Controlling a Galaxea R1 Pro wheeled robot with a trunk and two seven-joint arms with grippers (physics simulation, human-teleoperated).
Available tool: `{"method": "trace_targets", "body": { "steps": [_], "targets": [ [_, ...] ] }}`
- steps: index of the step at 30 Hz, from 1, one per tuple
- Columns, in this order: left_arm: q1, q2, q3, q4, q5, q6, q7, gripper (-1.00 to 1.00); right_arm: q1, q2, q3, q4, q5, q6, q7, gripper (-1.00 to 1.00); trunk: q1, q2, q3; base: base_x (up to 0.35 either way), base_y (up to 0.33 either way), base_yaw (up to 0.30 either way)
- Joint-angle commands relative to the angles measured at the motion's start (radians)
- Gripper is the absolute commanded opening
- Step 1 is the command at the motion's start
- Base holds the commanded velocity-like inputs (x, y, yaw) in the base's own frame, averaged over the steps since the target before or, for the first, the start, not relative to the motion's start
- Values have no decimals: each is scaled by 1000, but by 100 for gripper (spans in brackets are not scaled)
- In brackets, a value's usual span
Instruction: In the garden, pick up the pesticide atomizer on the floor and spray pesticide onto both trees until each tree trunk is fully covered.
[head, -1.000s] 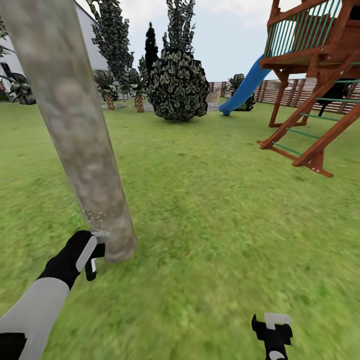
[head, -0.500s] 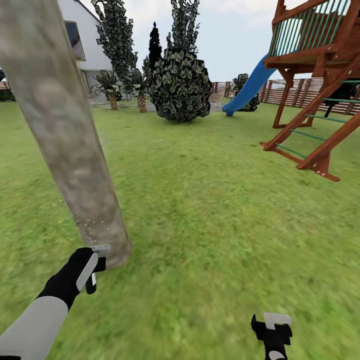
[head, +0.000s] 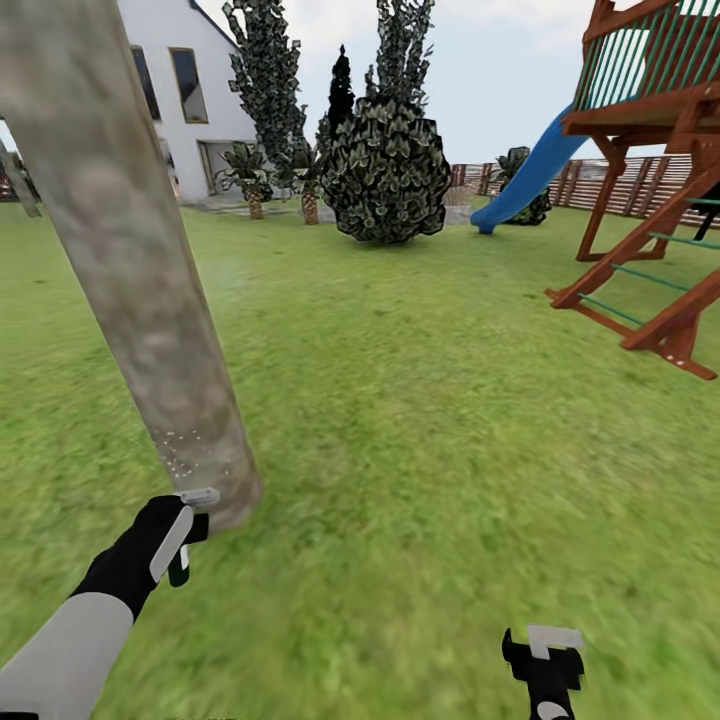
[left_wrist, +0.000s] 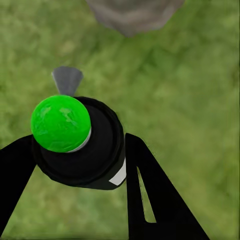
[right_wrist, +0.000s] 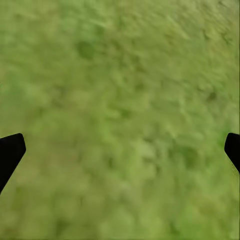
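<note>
A thick pale grey-brown tree trunk (head: 140, 290) leans up the left of the head view, its base (left_wrist: 132, 12) just ahead of my left hand. My left gripper (head: 172, 540) is shut on the pesticide atomizer (head: 198, 497), whose light grey spray head points at the trunk's foot. In the left wrist view the dark bottle (left_wrist: 80, 145) sits between the two black fingers (left_wrist: 142, 185), with a bright green round end and a grey nozzle. Whitish pesticide specks (head: 185, 455) dot the lower trunk. My right gripper (head: 545, 655) hangs open and low over the lawn (right_wrist: 120, 100).
A red-brown wooden playset (head: 650, 180) with a blue slide (head: 530, 175) stands at the right. A dark round bush (head: 385, 175), narrow columnar trees, palm-like plants (head: 250, 175) and a white house (head: 185, 90) lie ahead. A slat fence (head: 590, 185) runs behind. Open grass (head: 420, 400) spreads between.
The whole head view has swung left, bringing more of the house into sight. My left hand stays at the trunk's foot with the atomizer, and the specks still sit low on the trunk.
</note>
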Motion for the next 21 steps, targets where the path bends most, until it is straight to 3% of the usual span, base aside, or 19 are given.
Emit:
{"method": "trace_targets", "body": {
  "steps": [1, 5, 9, 14, 21],
  "targets": [
    [0, 2, -5, -1, 12, 2, 9, -100, 0, 0, 2, 0, 7, 1, -7, 100, 0, 0, -1, 86, -276, 277],
    [11, 4, -3, -2, 11, -7, 11, -100, -1, 0, 2, 0, 7, 1, -7, 100, 0, 0, -1, 93, -276, 277],
    [12, -6, -4, -2, 18, -58, 102, -100, 0, 0, 2, 0, 7, 1, -7, 100, 0, 0, -1, 128, -276, 277],
    [12, -12, -2, -2, 28, -53, 106, -100, -1, 0, 2, 0, 7, 1, -7, 100, 0, 0, -1, 173, -248, 271],
    [12, -19, -2, -4, 30, -53, 104, -100, 0, 0, 2, 0, 7, 1, -7, 100, 0, 0, -1, 193, -231, 34]
  ]
}}
